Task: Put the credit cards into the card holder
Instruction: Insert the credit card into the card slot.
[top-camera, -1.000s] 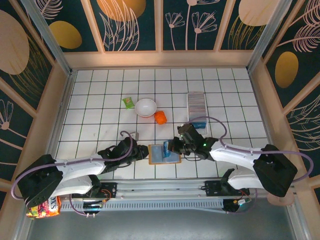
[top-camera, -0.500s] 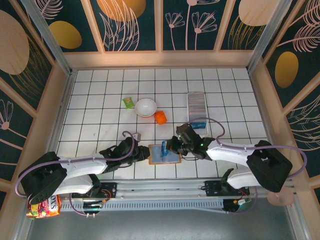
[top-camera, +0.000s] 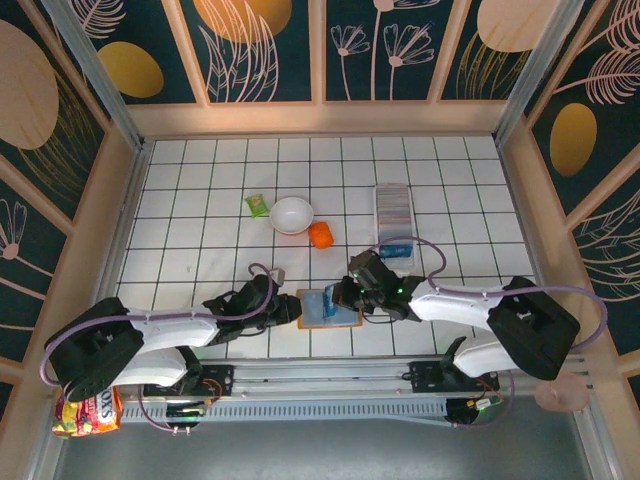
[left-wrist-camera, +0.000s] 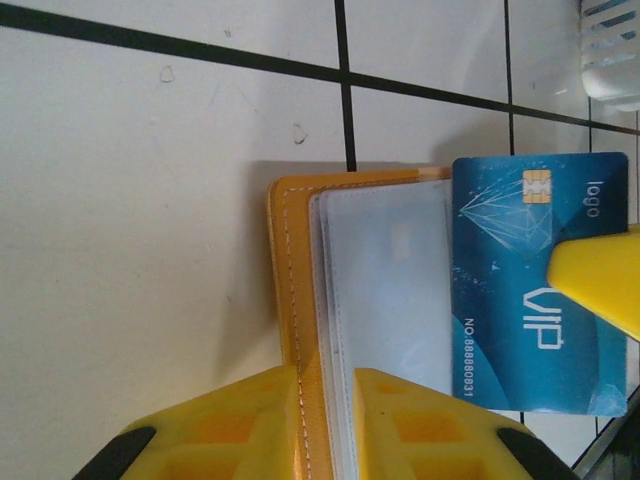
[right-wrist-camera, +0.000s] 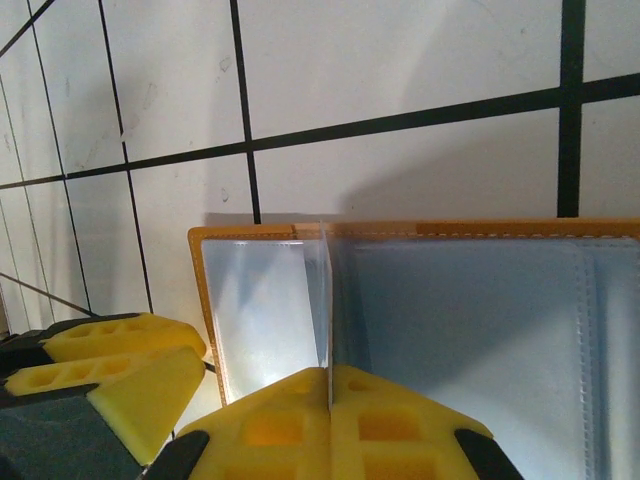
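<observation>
- My right pincer (right-wrist-camera: 330, 385) is clenched on a thin, glossy blue credit card (left-wrist-camera: 535, 290) with a gold chip, held at the open wallet (left-wrist-camera: 380, 290).
- My left pincer (left-wrist-camera: 325, 385) is part open over the wallet's stitched tan-orange leather rim. Clear plastic sleeves line its inside.
- The counter (top-camera: 200, 260) is white with a black grid. Dark leaf-patterned walls (top-camera: 265, 50) in wood frames surround it.
- I count two blue cards. The second card (top-camera: 397, 249) lies flat near the one long, slotted white card holder (top-camera: 393, 208).
- One round white bowl (top-camera: 291, 215) sits mid-counter.
</observation>
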